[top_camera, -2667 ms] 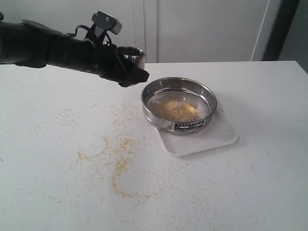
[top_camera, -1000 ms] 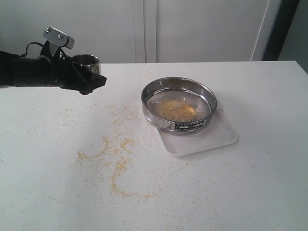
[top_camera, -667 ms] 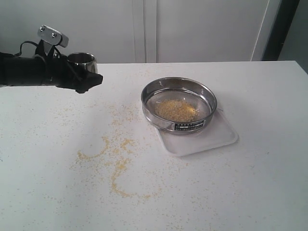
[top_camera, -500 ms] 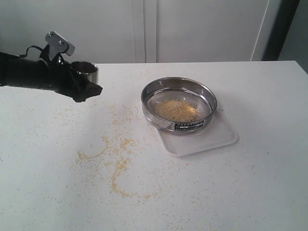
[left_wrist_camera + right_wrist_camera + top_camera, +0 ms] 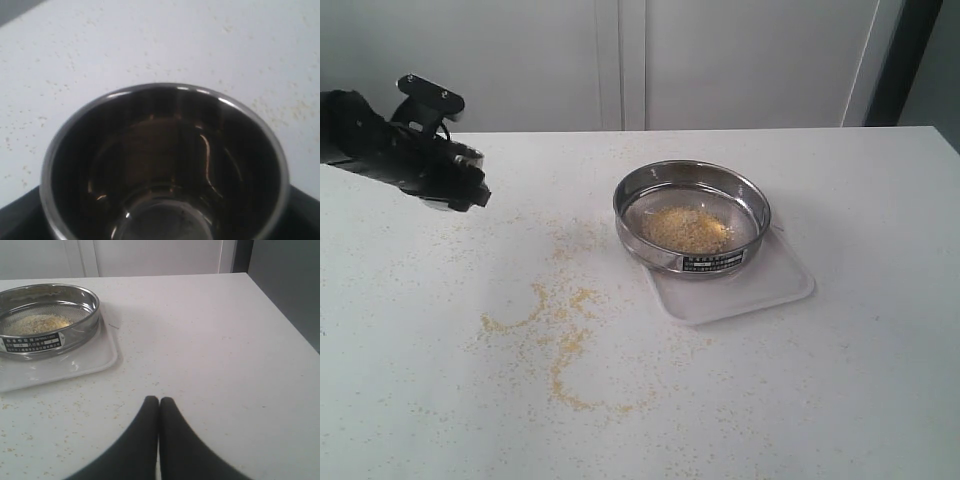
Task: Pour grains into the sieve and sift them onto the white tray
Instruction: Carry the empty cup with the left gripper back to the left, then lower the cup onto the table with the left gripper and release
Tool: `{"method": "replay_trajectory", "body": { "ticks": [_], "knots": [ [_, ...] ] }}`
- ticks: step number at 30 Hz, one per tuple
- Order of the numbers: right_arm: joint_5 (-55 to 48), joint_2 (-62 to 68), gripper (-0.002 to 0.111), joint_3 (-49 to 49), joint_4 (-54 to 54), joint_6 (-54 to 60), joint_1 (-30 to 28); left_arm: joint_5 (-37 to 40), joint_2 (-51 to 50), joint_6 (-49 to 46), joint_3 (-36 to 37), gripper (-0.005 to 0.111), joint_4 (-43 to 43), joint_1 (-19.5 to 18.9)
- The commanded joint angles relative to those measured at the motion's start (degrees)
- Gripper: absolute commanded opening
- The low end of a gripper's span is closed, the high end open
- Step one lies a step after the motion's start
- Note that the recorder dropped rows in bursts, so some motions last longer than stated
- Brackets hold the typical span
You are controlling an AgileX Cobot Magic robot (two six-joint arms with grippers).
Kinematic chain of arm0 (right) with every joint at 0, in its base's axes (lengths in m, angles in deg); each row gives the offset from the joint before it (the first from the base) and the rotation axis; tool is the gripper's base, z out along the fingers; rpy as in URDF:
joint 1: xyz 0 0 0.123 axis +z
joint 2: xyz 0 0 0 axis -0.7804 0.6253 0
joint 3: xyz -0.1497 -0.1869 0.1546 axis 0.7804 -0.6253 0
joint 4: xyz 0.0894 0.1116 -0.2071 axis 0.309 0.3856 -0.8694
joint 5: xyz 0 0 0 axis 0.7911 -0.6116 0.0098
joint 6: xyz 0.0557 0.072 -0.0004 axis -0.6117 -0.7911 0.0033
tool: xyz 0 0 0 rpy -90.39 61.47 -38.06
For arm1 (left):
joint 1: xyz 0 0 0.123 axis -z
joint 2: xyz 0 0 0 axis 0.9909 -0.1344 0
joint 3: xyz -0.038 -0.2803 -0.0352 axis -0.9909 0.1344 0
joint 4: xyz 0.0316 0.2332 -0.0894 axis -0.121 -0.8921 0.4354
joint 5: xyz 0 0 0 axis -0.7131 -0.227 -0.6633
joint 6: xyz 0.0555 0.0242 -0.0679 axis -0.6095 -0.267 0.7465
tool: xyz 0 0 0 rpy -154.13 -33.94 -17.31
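My left pincer grasps the empty cup at the counter's left, clear of the sieve for sifting. The grains lie in the sieve, set on the tray to catch fines. My right pincer is clenched, empty.

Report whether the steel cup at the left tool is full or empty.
Empty. The left wrist view looks straight into the steel cup: only bare, shiny walls and bottom show, with nothing lying inside.
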Motion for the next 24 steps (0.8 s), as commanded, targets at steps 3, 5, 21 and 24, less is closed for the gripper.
{"method": "replay_trajectory", "body": {
  "ticks": [3, 5, 21, 24],
  "knots": [
    [0.8, -0.3, 0.0, -0.3, -0.3, 0.1, -0.3, -16.1, 0.2, 23.0, 5.1, 0.0, -13.8, 1.5],
    [0.8, -0.3, 0.0, -0.3, -0.3, 0.1, -0.3, -20.4, 0.0, 31.7, 7.0, 0.0, -22.6, 1.3],
    [0.8, -0.3, 0.0, -0.3, -0.3, 0.1, -0.3, -42.6, -9.2, 50.9, 8.9, 0.0, -46.1, 0.1],
    [0.8, -0.3, 0.0, -0.3, -0.3, 0.1, -0.3, -45.7, -11.1, 50.9, 8.9, 0.0, -46.4, 0.1]
  ]
}}
